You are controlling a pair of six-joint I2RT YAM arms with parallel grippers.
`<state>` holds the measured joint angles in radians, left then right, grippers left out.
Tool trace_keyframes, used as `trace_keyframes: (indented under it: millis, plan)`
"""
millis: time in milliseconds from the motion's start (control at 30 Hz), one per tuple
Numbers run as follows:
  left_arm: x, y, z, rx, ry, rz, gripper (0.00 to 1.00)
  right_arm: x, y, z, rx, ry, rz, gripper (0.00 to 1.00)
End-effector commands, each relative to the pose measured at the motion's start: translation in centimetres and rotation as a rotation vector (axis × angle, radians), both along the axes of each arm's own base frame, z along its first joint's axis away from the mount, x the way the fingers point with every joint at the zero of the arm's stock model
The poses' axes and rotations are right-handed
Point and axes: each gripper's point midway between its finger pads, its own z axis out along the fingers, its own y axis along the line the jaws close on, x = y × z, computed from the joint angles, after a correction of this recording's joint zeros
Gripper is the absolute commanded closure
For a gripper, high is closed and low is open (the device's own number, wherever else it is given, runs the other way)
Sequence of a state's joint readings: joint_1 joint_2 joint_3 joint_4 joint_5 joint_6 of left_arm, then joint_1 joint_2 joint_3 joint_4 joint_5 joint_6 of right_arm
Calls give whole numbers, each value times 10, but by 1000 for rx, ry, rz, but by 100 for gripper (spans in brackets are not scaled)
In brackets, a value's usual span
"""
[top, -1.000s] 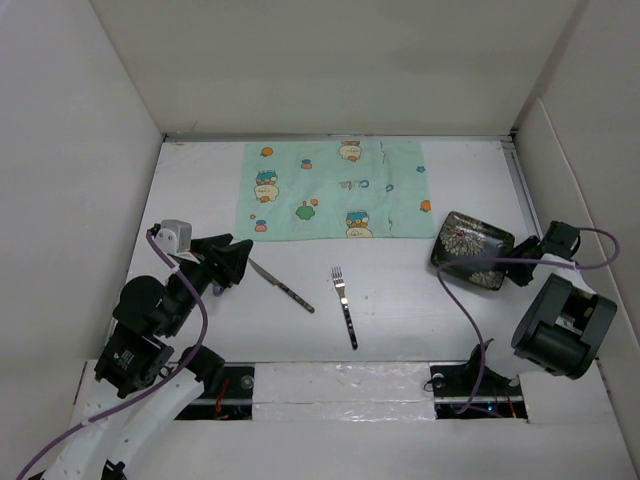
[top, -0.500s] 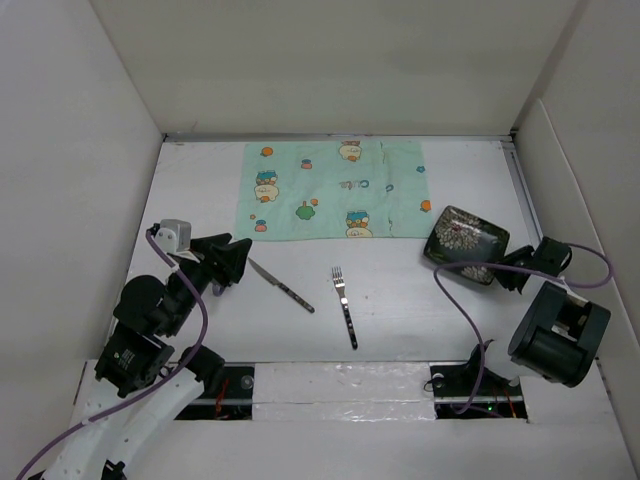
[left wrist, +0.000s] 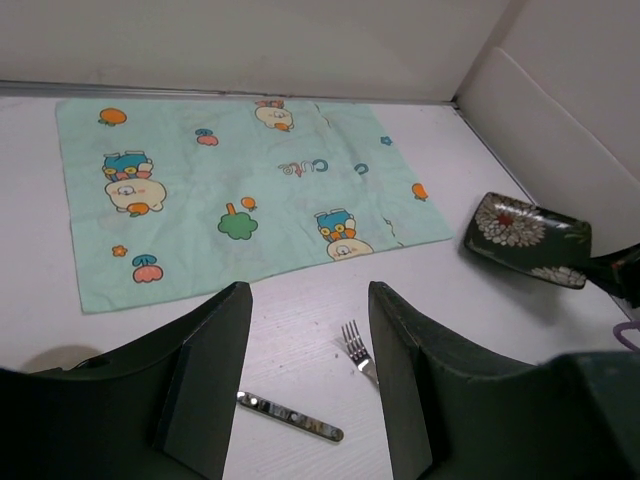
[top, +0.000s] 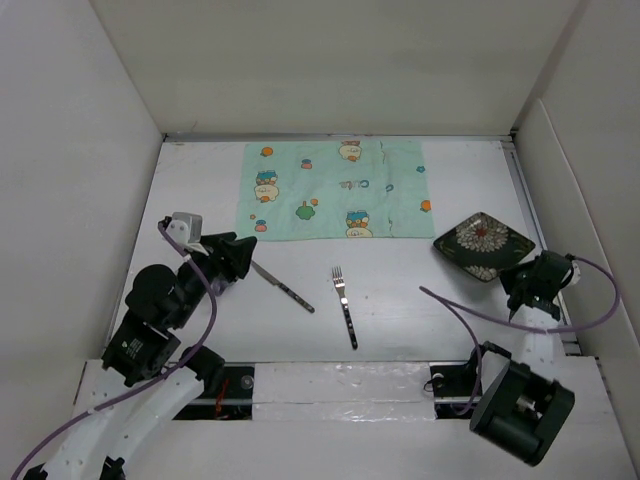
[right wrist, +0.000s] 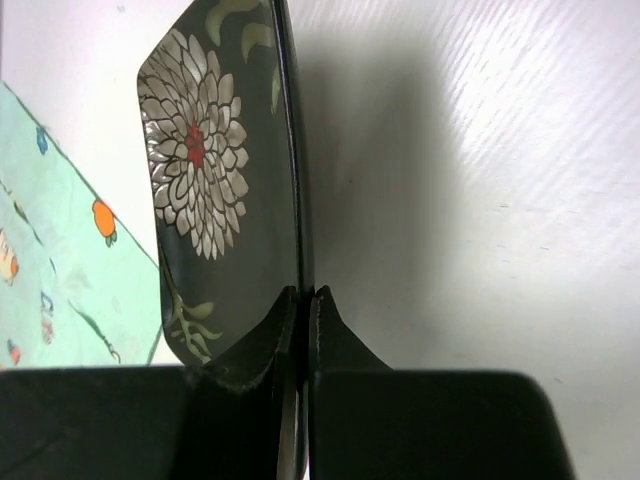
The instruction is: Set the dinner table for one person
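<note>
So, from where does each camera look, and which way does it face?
Top external: fixed above and behind the arms, looking down on the matte white table; both arms show, bases at bottom.
Left wrist: rides the left arm, facing forward over the mint-green cartoon-printed cloth; the open left hand frames it.
Right wrist: rides the right arm, close to the dark square flower-patterned plate; the right hand is shut on its rim.
Shared: top and left wrist both show cloth, plate, silver fork and knife.
</note>
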<state>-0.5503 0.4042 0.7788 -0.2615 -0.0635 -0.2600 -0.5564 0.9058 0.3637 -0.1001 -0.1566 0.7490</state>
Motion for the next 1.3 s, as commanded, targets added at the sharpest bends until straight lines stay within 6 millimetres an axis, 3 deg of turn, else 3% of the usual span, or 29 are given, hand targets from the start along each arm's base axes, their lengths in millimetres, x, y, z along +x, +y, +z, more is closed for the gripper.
trace_keyframes:
  millis: [0,67,133,233,267,300,333,367,400,433,467,500,567,600,633,667,700,767,867,900,1000,1100,1133,1267]
  plan:
    - [6,-1,0,1,-3,13,53,13,-13,84,-143,-206,-13,100]
    - [9,-2,-2,7,8,20,53,21,-4,126,-232,-275,60,100]
    - [11,0,-3,6,12,33,53,27,6,146,-264,-290,128,100]
    - [15,5,-5,5,18,71,53,50,42,191,-300,-418,277,100]
    - [18,11,-3,-4,14,114,53,66,83,230,-319,-550,435,100]
    - [18,13,-2,-9,11,125,53,71,98,238,-309,-569,486,100]
    - [18,13,-3,-8,12,125,53,79,96,226,-291,-534,489,100]
    - [20,17,-3,-10,14,148,53,85,130,231,-269,-552,595,100]
    - [21,18,-5,-8,18,156,53,94,152,255,-286,-612,671,100]
    - [23,18,-5,-6,20,164,53,111,171,241,-259,-569,736,100]
    - [24,18,-6,-7,22,168,53,119,189,241,-248,-566,778,100]
    - [27,21,-7,-7,25,185,53,123,224,250,-242,-620,849,100]
    - [33,23,-11,6,41,201,53,151,255,246,-211,-626,905,100]
    - [34,23,-15,13,51,202,53,156,275,252,-179,-661,958,100]
    - [37,22,-18,23,64,209,53,168,282,269,-173,-702,979,100]
    - [38,26,-20,27,70,232,53,185,296,245,-132,-655,1010,100]
    - [40,27,-22,34,80,243,53,193,306,251,-105,-691,1020,100]
    - [43,29,-25,41,89,263,53,214,324,239,-77,-675,1034,100]
    - [46,31,-28,48,96,281,53,231,339,230,-9,-685,1042,100]
    - [47,32,-29,50,97,286,53,240,342,219,35,-682,1023,100]
    - [50,33,-33,62,116,301,53,255,353,201,73,-667,992,100]
    - [53,33,-38,74,129,309,53,262,365,195,95,-669,991,100]
    - [53,32,-38,76,130,309,53,268,368,180,108,-645,991,100]
    - [56,32,-41,89,141,315,53,274,384,155,132,-605,1011,100]
